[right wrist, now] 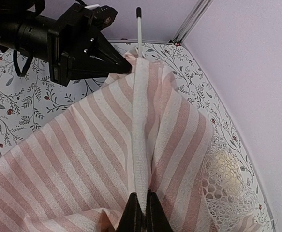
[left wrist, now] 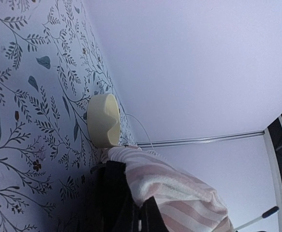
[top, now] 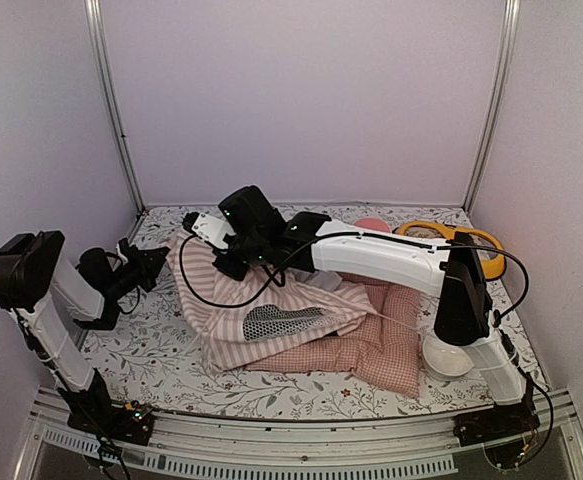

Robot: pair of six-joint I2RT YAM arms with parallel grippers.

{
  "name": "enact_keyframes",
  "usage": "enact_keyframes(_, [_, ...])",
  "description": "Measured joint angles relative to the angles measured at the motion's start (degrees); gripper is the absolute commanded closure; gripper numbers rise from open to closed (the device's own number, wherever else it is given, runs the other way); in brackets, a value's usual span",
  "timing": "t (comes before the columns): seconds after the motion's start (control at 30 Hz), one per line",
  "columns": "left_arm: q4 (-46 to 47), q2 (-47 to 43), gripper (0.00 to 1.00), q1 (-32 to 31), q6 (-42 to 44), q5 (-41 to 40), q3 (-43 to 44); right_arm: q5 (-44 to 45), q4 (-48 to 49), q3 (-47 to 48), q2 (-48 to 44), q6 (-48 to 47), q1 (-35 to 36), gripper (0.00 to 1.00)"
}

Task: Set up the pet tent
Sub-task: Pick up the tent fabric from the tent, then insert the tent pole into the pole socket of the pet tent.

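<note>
The pet tent [top: 271, 300] lies collapsed on the table, pink-and-white striped, its white mesh window [top: 281, 322] facing up. My right gripper [right wrist: 144, 198] is shut on the white seam [right wrist: 140, 125] that runs along the tent, and a thin pole with a black tip [right wrist: 138, 10] sticks out of the seam's far end. My left gripper [right wrist: 124, 67] pinches the striped fabric close to that end. In the left wrist view its dark fingers [left wrist: 112, 188] are shut on a fold of striped cloth [left wrist: 179, 193]. From above, the two grippers [top: 163, 258] [top: 219, 250] are close together at the tent's left edge.
A pink checked cushion [top: 371, 350] lies partly under the tent. A white bowl [top: 446, 358] stands by the right arm's base. A yellow ring-shaped dish [top: 451, 235] and a pink item [top: 373, 224] sit at the back right. A cream bowl [left wrist: 104, 121] shows by the wall.
</note>
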Motion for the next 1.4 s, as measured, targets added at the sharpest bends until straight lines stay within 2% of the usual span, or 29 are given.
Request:
enact_keyframes(0.63, [-0.17,-5.14,1.0,0.02,-0.11,-0.2,-0.07,1.03,-2.43,0.0,0.0,1.44,0.09,1.0])
enact_keyframes(1.4, [0.24,-6.97,1.0,0.04,0.9,-0.2,-1.46,0.33,-2.89,0.0,0.0,3.78,-0.85,1.0])
